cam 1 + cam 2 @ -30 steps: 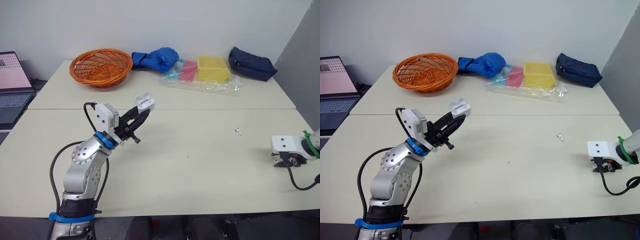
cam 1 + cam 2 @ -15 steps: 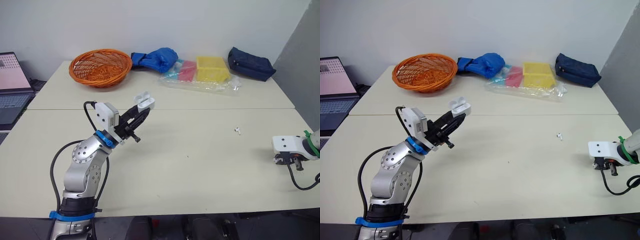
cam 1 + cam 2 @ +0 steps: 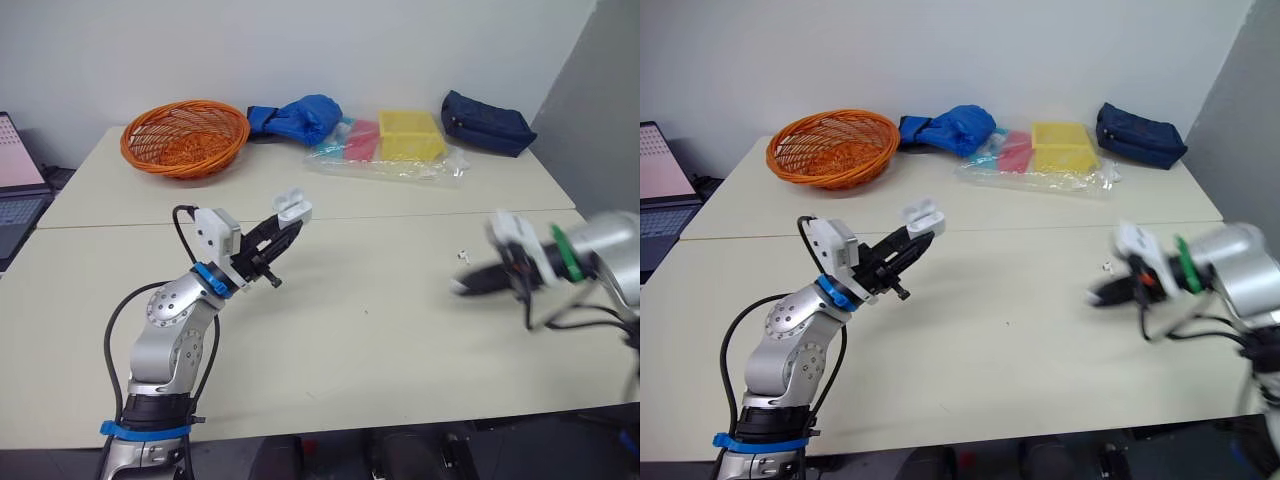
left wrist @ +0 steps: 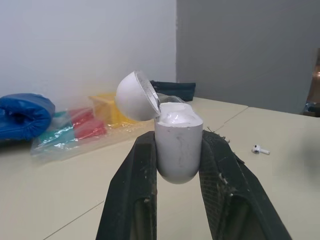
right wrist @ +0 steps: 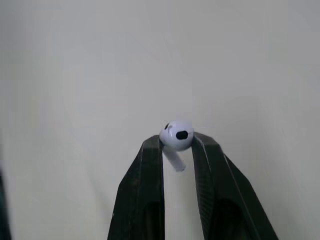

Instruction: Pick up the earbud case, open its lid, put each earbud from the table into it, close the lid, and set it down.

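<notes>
Holding the small white plastic earbud case (image 4: 177, 150) clear above the beige counter (image 3: 380, 340), my left gripper (image 3: 283, 228) clamps its body, with the domed lid (image 4: 132, 95) flipped open. My right gripper (image 5: 177, 147) pinches one white earbud (image 5: 176, 134). A second white earbud (image 3: 463, 254) lies on the counter nearby.

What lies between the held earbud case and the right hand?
Bare table in the left eye view, from earbud case to right hand; a loose earbud lies beside that hand.
</notes>
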`<action>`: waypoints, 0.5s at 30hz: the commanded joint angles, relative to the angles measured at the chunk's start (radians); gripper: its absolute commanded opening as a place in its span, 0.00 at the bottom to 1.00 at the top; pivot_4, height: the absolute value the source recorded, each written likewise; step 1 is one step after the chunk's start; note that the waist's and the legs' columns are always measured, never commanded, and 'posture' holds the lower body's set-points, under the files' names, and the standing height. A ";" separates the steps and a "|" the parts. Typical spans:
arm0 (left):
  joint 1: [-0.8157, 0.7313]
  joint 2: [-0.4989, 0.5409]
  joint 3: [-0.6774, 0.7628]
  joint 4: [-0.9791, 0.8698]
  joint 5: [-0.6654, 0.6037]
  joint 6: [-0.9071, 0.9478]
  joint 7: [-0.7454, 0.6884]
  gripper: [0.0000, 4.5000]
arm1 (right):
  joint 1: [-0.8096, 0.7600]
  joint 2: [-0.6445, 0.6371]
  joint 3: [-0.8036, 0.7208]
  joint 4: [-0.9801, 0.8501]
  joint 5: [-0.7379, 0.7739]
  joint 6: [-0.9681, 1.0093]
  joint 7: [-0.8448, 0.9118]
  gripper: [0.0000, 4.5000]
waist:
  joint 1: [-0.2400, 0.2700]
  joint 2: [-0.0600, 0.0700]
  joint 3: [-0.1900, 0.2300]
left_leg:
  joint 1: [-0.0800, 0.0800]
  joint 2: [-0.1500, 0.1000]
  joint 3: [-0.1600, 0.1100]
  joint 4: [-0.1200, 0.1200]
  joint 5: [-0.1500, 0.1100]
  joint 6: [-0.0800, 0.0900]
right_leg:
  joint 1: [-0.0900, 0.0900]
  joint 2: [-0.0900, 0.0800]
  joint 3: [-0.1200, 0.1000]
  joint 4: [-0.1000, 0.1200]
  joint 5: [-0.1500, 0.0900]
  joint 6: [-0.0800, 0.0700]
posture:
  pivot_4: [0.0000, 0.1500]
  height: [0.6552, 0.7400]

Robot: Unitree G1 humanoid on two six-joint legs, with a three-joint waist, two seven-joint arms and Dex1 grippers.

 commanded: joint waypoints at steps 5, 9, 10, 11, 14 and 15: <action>-0.047 -0.026 -0.024 0.017 0.013 -0.059 -0.015 0.17 | -0.134 0.469 -0.316 -0.258 0.264 0.420 -0.539 0.09 | 0.036 -0.001 -0.001 | -0.005 -0.001 -0.001 0.000 0.000 0.000 | -0.001 -0.001 -0.004 -0.003 -0.001 -0.001 | 1.00 1.00; -0.063 -0.056 -0.037 0.033 0.039 -0.092 0.006 0.17 | -0.078 0.637 -0.291 -0.321 0.245 0.334 -0.728 0.09 | 0.037 -0.001 -0.001 | -0.016 -0.002 0.002 0.001 0.000 0.000 | -0.012 -0.004 -0.001 -0.003 0.000 0.002 | 1.00 1.00; -0.067 -0.067 -0.041 0.036 0.049 -0.106 0.016 0.17 | -0.057 0.679 -0.267 -0.329 0.223 0.287 -0.775 0.09 | 0.037 -0.002 -0.002 | -0.020 -0.002 0.002 0.002 0.000 0.000 | -0.015 -0.004 -0.001 -0.003 0.002 0.000 | 1.00 1.00; -0.074 -0.085 -0.044 0.039 0.057 -0.116 0.033 0.17 | -0.037 0.730 -0.238 -0.325 0.192 0.225 -0.827 0.09 | 0.036 -0.002 -0.002 | -0.020 -0.002 0.002 0.002 0.000 0.000 | -0.015 -0.004 0.000 -0.003 0.003 0.000 | 1.00 1.00; -0.093 -0.117 -0.047 0.054 0.084 -0.151 0.067 0.17 | -0.010 0.798 -0.183 -0.288 0.126 0.089 -0.912 0.09 | 0.030 -0.002 -0.002 | -0.020 -0.002 0.002 0.001 0.000 0.000 | -0.017 -0.002 -0.001 -0.002 0.003 0.000 | 1.00 1.00; -0.098 -0.122 -0.049 0.058 0.097 -0.167 0.073 0.17 | -0.007 0.805 -0.169 -0.271 0.108 0.053 -0.927 0.09 | 0.029 -0.002 -0.002 | -0.020 -0.002 0.001 0.001 0.000 0.000 | -0.017 -0.001 -0.001 -0.002 0.002 0.000 | 1.00 1.00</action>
